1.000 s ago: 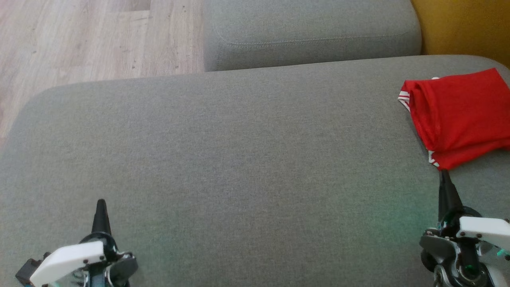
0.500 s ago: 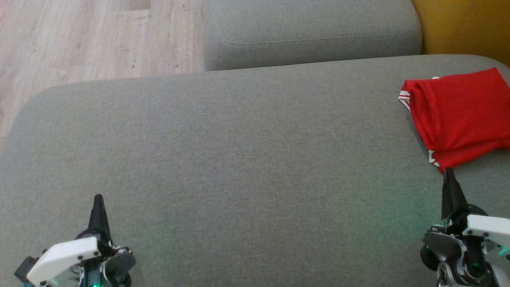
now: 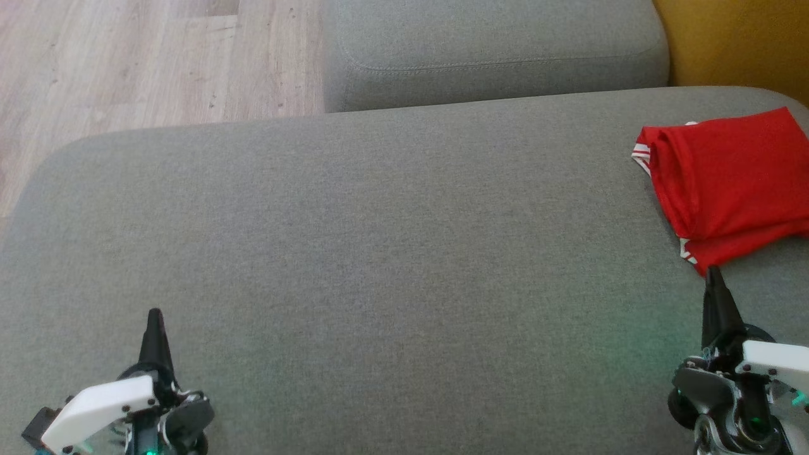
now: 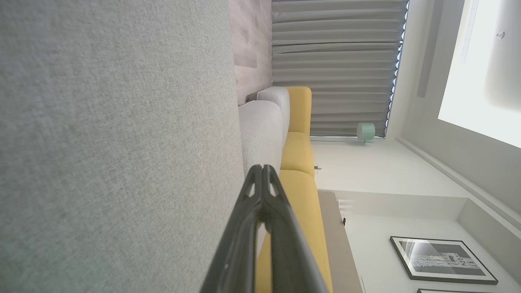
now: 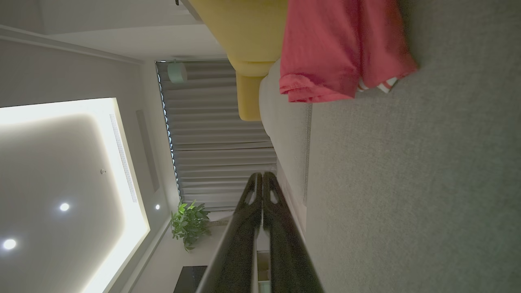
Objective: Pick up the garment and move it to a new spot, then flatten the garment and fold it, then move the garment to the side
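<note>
left gripper (image 3: 153, 314): fingers pressed together, empty, low over grey sofa seat (image 3: 379, 253)
red garment (image 3: 733, 177): folded, lying at the seat's right edge, white-striped trim showing
right gripper (image 3: 713, 272): closed, empty, tip near garment's near corner; wrist view shows a gap
step: looks like the last one, move-aside done
next: probably just pull arms clear without snagging the fold

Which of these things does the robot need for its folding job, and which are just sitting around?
For the job: red garment, folded at the grey seat's right end; left gripper and right gripper, both jaws shut.
Just around: yellow cushion; wooden floor; potted plant; framed picture.
</note>
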